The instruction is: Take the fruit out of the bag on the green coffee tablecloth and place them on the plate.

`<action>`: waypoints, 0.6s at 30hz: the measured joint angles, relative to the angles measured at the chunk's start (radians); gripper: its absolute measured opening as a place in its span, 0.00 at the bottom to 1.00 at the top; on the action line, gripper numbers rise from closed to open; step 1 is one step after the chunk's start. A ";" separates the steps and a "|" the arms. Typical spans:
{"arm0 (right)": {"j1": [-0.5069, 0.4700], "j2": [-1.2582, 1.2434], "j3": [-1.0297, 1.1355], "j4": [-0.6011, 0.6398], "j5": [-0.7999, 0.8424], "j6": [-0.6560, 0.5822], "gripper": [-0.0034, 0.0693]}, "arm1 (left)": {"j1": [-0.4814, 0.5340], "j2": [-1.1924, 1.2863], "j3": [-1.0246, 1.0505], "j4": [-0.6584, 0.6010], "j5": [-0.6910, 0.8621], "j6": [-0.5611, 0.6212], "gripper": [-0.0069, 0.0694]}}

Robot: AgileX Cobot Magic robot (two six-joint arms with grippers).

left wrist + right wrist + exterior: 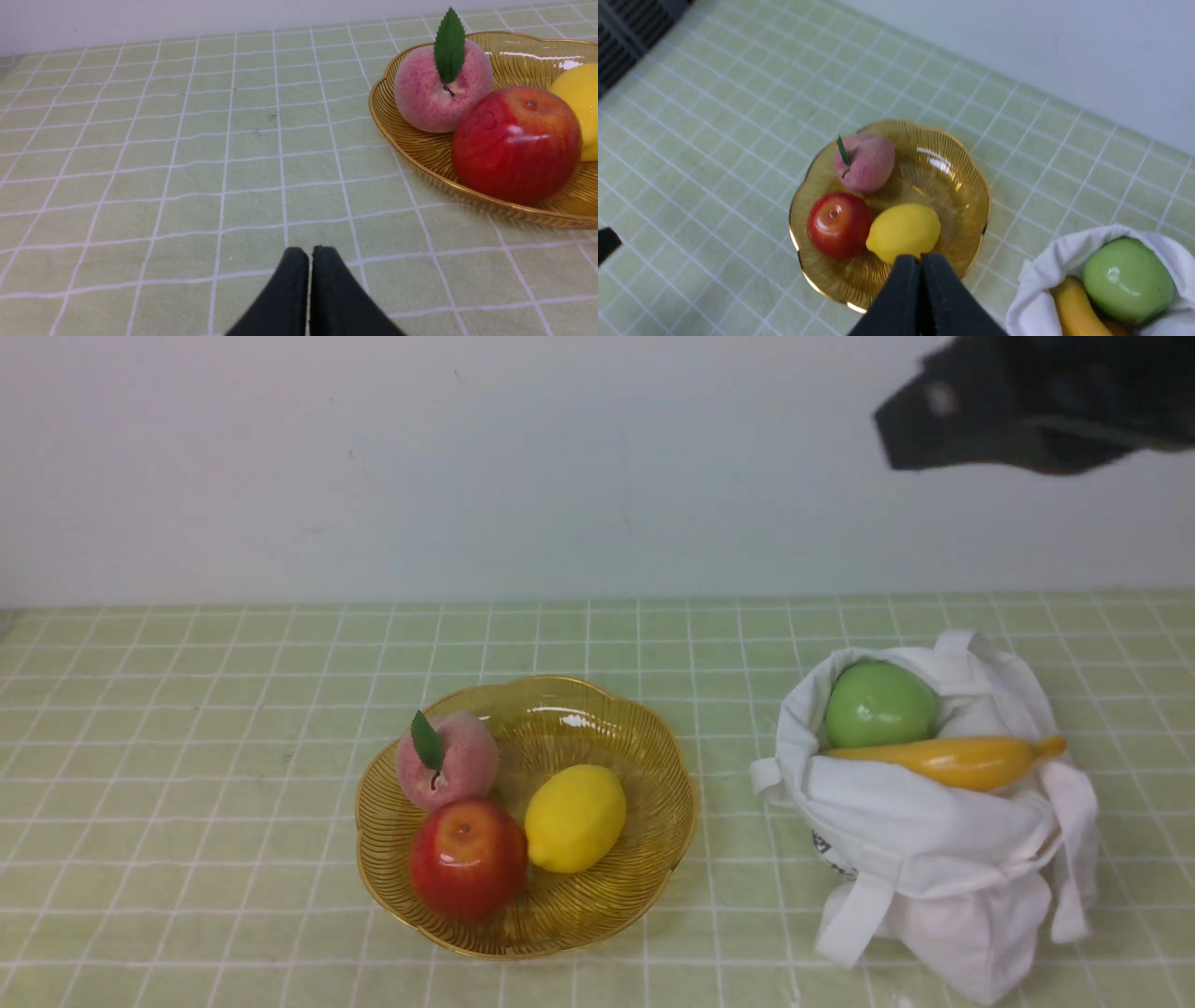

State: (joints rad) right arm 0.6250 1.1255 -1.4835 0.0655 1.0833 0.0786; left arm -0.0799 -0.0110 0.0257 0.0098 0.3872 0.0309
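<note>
The white bag (934, 840) sits at the right on the green checked tablecloth (187, 756), mouth open. A green apple (878, 705) and a banana (962, 761) lie in it; both also show in the right wrist view, the apple (1127, 280) and the banana (1073, 308). The amber plate (644, 747) holds the lemon (574, 817), a red apple (467, 859) and a pink peach (448, 761). My right gripper (920, 259) is shut and empty, high above the cloth between plate and bag. My left gripper (309, 254) is shut and empty, low over the cloth left of the plate (411, 140).
A pale wall runs along the far edge of the table. The right arm (1036, 411) shows as a dark blurred shape at the top right. A dark slatted surface (626, 32) lies beyond the cloth's left edge.
</note>
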 joint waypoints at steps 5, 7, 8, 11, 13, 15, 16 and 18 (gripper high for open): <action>0.000 -0.351 0.385 0.001 -0.381 0.009 0.03 | 0.000 0.000 0.000 0.000 0.000 0.000 0.08; 0.000 -0.497 0.544 0.001 -0.551 0.015 0.03 | 0.000 0.000 0.000 0.000 0.000 0.000 0.08; 0.000 -0.552 0.604 -0.003 -0.609 0.015 0.03 | 0.000 0.000 0.000 0.000 0.000 0.000 0.08; 0.000 -0.730 0.787 -0.035 -0.776 0.015 0.03 | 0.000 0.000 0.000 0.000 0.000 0.000 0.08; 0.000 -0.873 0.908 -0.077 -0.896 0.015 0.03 | 0.000 0.000 0.000 0.000 0.000 0.000 0.08; 0.000 -0.987 1.013 -0.111 -0.991 0.015 0.03 | 0.000 0.000 0.000 0.000 0.000 0.000 0.08; 0.000 -0.998 1.013 -0.114 -1.006 0.015 0.03 | 0.000 0.000 0.000 0.000 0.000 0.000 0.08; 0.000 -1.106 1.096 -0.142 -1.069 0.015 0.03 | 0.000 0.000 0.000 0.000 0.000 0.000 0.08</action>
State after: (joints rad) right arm 0.6250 0.0192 -0.3873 -0.0763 0.0140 0.0932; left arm -0.0799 -0.0110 0.0257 0.0098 0.3872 0.0309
